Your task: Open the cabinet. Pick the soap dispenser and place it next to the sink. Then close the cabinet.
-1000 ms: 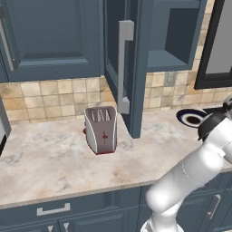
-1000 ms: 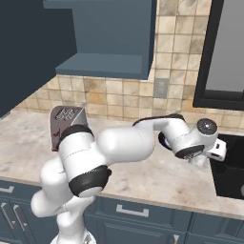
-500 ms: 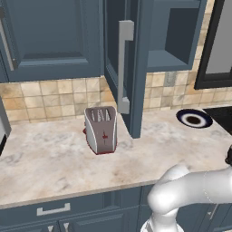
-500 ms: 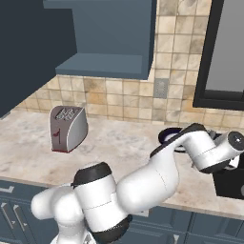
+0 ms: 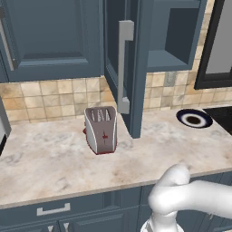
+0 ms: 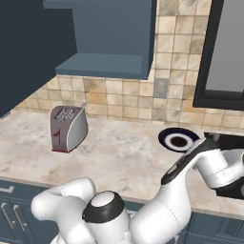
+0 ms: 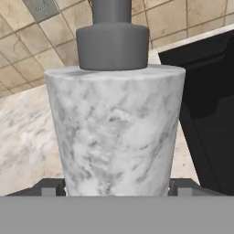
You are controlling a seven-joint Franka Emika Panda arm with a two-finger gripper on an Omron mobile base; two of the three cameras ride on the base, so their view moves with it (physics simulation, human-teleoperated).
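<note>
The gripper (image 7: 116, 187) has its jaws spread wide around the soap dispenser (image 7: 116, 132), one dark finger on each side of the bottle near its base (can't quite tell whether the pads actually press on it). The bottle sits between the fingers, over the marble countertop (image 5: 54, 158) right beside the black sink (image 7: 210, 114). Behind it is a beige tile backsplash (image 6: 124, 100) with an outlet. The cabinet (image 5: 129, 68) door hangs open above the counter, near the silver-and-red toaster (image 5: 101, 130), and a dark plate (image 6: 178, 139) lies by the sink. The dispenser looks like white-grey marbled stone, widening toward the top, with a dark grey pump collar.
</note>
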